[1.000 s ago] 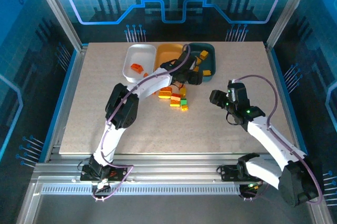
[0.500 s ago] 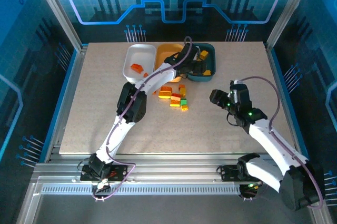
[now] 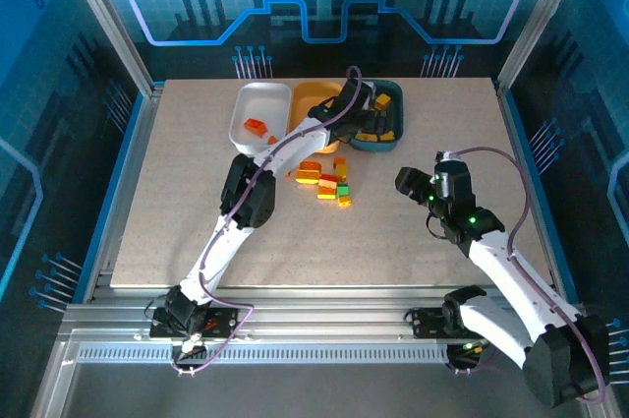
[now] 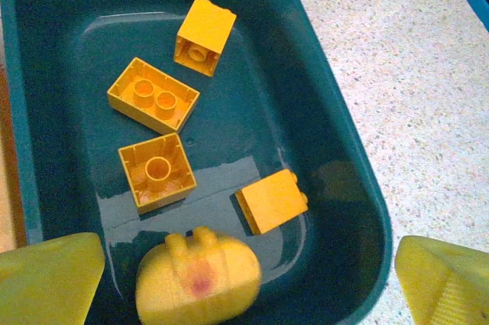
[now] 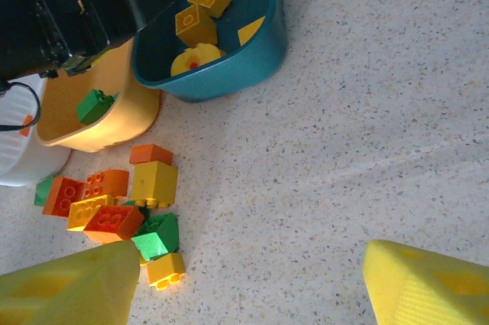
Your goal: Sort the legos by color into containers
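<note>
My left gripper (image 3: 366, 115) hangs open over the dark teal container (image 3: 398, 115), its yellow fingers (image 4: 46, 279) wide apart. Between them a rounded yellow lego (image 4: 199, 279) shows blurred, free of both fingers, inside the teal container (image 4: 359, 187) with several yellow legos (image 4: 153, 95). A pile of orange-red, yellow and green legos (image 3: 326, 180) lies on the table below the containers. My right gripper (image 3: 405, 182) stands open to the right of that pile (image 5: 122, 203), with bare table between its fingers (image 5: 428, 287).
The white container (image 3: 241, 113) holds an orange-red lego (image 3: 256, 127). The orange-yellow container (image 3: 307, 98) between it and the teal one holds a green lego (image 5: 95, 105). The left arm stretches across the table's middle toward the containers. Metal frame rails edge the table.
My left gripper moved from beside the pile to over the teal container and opened, letting go of the rounded yellow lego. The right gripper stayed about where it was.
</note>
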Tool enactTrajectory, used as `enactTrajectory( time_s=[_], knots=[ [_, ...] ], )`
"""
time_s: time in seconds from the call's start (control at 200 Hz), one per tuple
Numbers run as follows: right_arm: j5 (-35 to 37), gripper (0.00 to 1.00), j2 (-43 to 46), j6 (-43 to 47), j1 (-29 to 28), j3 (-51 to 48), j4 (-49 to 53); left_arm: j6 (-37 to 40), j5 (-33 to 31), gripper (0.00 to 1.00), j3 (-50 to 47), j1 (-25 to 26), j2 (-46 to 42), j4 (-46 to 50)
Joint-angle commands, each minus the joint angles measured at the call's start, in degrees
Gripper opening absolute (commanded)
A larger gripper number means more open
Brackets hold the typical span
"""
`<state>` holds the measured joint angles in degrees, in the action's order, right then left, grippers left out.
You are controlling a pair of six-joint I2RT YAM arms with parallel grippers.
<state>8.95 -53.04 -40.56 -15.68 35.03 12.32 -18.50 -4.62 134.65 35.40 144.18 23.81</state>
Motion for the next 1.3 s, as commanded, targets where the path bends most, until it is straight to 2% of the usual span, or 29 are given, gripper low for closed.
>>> enactTrajectory(
  time_s=[0.0,0.115,0.27,0.365,0.46,0.74,1.136,1.296],
  knots=[
    [0.3,0.78,0.2,-0.2,0.8,-0.6,-1.3,2.3,0.1,0.99,-5.0,1.5,-11.2,-3.2],
    [-0.1,0.78,-0.3,-0.1,0.6,-0.9,-2.1,-0.6,-4.2,0.99,-23.8,0.7,-23.6,-9.5],
    [0.0,0.77,-1.2,0.3,-0.4,-1.0,-3.0,-9.3,-11.2,0.99,-48.8,-4.3,-37.2,-11.3],
    [0.1,0.77,-1.5,0.5,-1.1,-1.0,-3.4,-13.0,-11.4,0.97,-59.7,-8.6,-42.4,-10.7],
    [0.2,0.77,-1.5,0.8,-1.8,-0.9,-3.6,-12.9,-12.2,0.93,-66.3,-12.0,-44.7,-10.7],
    [1.7,0.75,-1.7,1.8,-2.8,-0.7,-3.4,-10.0,-12.4,0.8,-66.5,-17.3,-38.6,-8.6],
    [1.4,0.75,-3.0,2.3,-3.1,-0.4,-3.7,-6.4,-13.8,0.74,-57.4,-17.7,-29.2,-4.5],
    [1.6,0.74,-2.9,2.4,-3.1,-0.4,-3.6,-6.3,-14.2,0.68,-56.4,-17.7,-27.6,-3.6]
  ],
)
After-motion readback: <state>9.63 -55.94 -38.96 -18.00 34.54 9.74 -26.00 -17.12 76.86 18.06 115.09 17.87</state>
